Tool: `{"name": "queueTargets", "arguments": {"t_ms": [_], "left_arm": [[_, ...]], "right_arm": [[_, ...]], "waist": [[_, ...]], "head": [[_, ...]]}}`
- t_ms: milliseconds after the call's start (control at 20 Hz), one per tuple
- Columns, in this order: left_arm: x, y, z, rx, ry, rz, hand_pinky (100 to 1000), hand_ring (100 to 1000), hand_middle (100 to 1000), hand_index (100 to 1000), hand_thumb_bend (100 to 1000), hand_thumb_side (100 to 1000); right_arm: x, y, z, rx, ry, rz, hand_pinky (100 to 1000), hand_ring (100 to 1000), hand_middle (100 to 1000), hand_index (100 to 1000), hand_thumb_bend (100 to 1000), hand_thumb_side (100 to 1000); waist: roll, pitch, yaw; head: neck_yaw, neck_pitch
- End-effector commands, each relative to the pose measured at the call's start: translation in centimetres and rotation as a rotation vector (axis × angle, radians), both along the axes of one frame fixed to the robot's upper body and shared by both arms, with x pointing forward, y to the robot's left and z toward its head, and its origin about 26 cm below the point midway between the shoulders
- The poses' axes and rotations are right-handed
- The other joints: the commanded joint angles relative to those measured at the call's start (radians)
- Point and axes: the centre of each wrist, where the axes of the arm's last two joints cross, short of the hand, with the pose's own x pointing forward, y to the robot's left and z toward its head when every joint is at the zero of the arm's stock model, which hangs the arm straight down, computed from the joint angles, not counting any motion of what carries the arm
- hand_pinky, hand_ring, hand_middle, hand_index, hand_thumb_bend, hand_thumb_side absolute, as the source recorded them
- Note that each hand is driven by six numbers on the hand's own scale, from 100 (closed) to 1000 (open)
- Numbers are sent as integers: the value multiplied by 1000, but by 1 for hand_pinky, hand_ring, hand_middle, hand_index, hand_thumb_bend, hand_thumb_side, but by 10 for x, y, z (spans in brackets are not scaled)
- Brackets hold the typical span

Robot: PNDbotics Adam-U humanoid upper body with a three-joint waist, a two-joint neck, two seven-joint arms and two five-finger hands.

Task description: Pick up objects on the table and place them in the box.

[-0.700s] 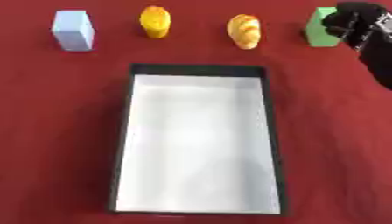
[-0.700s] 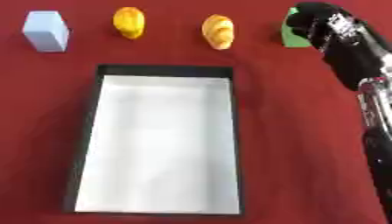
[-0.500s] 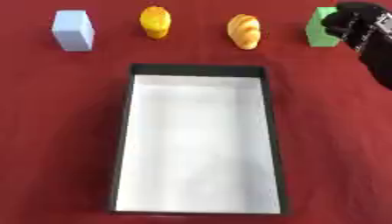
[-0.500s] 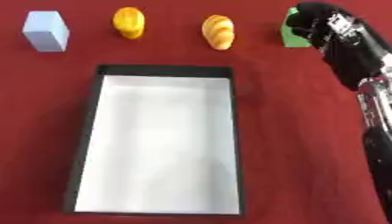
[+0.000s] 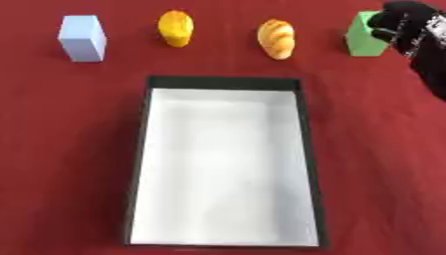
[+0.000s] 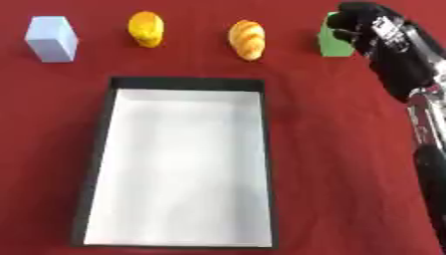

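Over the last moment almost nothing has shifted: my right hand [image 6: 370,25] is still up at the far right corner, open fingers held in the air above the green block [image 5: 363,36], and the block sits where it did on the red table [image 5: 52,149], not lifted yet. I read that as the grasp yet to begin. The box [image 5: 225,84] is empty, the blue block [image 5: 82,38], yellow muffin [image 5: 176,28] and bread roll [image 5: 276,38] wait untouched in the far row, and my left hand is out of sight.
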Motion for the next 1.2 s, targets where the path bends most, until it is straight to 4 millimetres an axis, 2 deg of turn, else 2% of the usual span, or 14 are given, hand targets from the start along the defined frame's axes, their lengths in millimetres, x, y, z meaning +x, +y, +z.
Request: {"name": "queueTargets", "arguments": {"t_ms": [50,200,350,650,950,1100,1200], "left_arm": [[-6,10,9,51,-26,22,808,774,738,820,132,751],[-8,14,7,66,-15,32,808,774,738,820,129,751],[-10,18,3,77,-2,42,808,774,738,818,126,753],[-13,22,-1,91,17,50,808,775,738,817,123,755],[-13,22,2,111,10,45,808,775,738,815,116,752],[-13,23,3,121,6,45,808,775,737,814,113,753],[-13,24,4,131,3,45,807,775,737,812,110,751]], "right_arm": [[-7,-21,25,-89,-69,-46,965,913,777,836,100,624],[-7,-39,39,-172,-111,-80,967,924,790,842,100,554],[-8,-58,56,-260,-148,-110,963,933,806,850,100,439],[-10,-99,88,-496,-196,-145,951,935,824,857,100,349],[-12,-136,117,-875,-229,-91,937,935,847,870,100,345],[-12,-148,126,-1036,-238,-75,936,938,858,876,100,336],[-11,-153,130,-1143,-230,-53,934,933,859,879,101,399]], "waist": [[-8,-47,-6],[-10,-61,-15],[-11,-72,-24],[-15,-80,-34],[-17,-76,-31],[-20,-72,-29],[-25,-68,-29]], "head": [[0,5],[5,15],[9,22],[14,24],[12,19],[8,14],[6,12]]}}
